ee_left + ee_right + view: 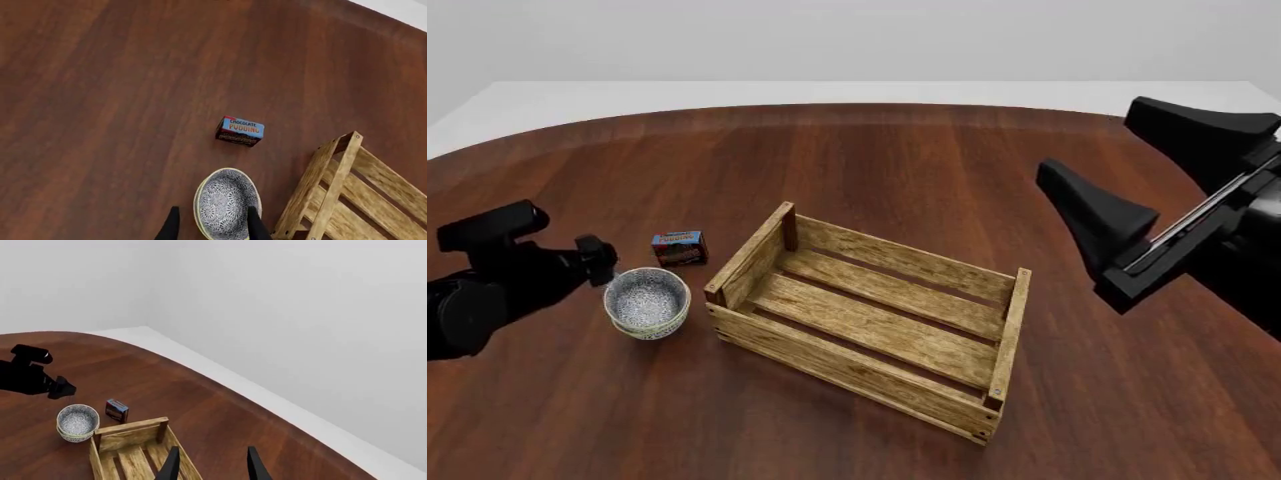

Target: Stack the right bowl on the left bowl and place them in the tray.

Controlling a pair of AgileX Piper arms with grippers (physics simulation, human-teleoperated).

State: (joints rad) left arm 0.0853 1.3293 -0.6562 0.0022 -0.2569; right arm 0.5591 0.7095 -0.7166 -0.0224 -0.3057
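I judge the stacking done: the bowls (646,302) read as one nested pair, lower left of the front view, just left of the tray (868,322) and apart from it. A small pudding box (679,247) sits just above them. My left gripper (212,226) has its fingers spread clear of the bowls' rim, not visibly pinching. To do this well, I'd close on the rim squarely, lift clear of the tray's wall, then lower inside. The tray holds nothing. My right gripper (211,465) hangs parted and empty, high at the right.
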